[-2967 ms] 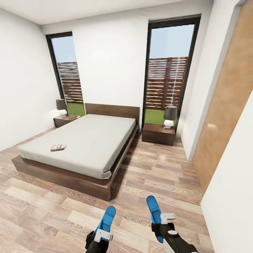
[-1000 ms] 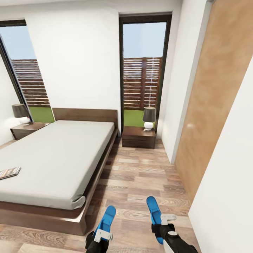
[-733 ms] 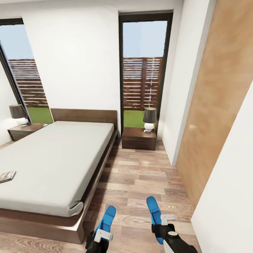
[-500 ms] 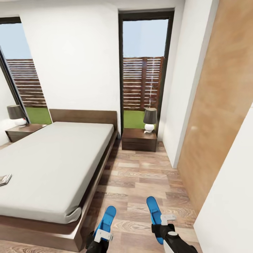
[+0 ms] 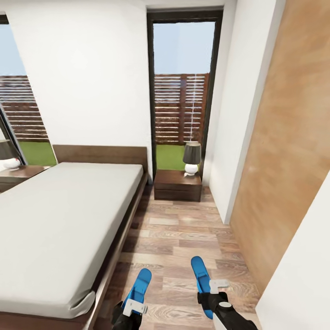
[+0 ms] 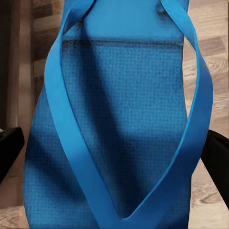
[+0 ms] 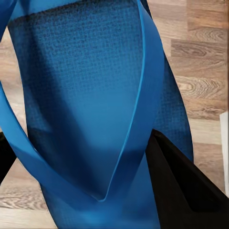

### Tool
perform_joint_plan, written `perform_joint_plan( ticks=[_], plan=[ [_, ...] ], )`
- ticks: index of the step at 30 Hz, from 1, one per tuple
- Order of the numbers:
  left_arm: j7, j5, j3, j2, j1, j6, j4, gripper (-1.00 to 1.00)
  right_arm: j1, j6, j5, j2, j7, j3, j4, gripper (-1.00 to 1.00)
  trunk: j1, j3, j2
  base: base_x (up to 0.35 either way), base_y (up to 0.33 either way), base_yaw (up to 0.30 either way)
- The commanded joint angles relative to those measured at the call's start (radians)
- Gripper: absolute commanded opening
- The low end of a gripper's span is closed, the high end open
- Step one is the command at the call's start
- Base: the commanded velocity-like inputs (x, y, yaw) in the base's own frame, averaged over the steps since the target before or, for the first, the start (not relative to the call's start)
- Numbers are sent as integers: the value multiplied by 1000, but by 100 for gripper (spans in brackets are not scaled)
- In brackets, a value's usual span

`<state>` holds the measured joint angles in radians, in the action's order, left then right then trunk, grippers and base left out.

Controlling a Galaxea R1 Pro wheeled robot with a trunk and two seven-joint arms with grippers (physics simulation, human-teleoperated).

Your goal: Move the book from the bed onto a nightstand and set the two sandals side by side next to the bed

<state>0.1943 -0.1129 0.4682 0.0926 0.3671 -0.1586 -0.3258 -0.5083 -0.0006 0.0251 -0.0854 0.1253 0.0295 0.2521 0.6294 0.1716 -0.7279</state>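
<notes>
Bed (image 5: 59, 215) lay at my left, w/ one nightstand (image 5: 178, 185) just right of its headboard, lamp (image 5: 191, 158) on top; 2nd nightstand (image 5: 18, 175) on bed's far side. My left gripper (image 5: 129, 308) was clamped on the left sandal (image 5: 138, 285), my right gripper (image 5: 214, 293) on the right sandal (image 5: 200, 275), both above the floor (image 5: 183, 233) right of bed's foot.

No readable text, labels, brands or numbers are showing anywhere in these views. Nothing legible is appearing on the blue sandals (image 5: 139, 285), the walls or the wood floor (image 5: 183, 238).
</notes>
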Motion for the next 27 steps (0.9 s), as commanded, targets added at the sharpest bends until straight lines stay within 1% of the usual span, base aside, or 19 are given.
perform_joint_plan(
  ticks=[1,5,14,27],
  plan=[
    [7,-10,9,0,1,-4,1,-100,-1,-1,-1,0,5,3,-1,-100,1,1,-1,322,0,-157],
    [7,-10,9,0,1,-4,1,-100,-1,-1,-1,0,5,3,-1,-100,1,1,-1,322,0,-80],
    [7,-9,10,0,1,-4,1,-100,-1,-1,-1,0,5,3,-1,-100,1,1,-1,322,-6,-13],
    [7,-8,10,0,1,-4,1,-100,-1,-1,-1,0,5,3,-2,-100,1,1,-1,304,-153,0]
  ],
)
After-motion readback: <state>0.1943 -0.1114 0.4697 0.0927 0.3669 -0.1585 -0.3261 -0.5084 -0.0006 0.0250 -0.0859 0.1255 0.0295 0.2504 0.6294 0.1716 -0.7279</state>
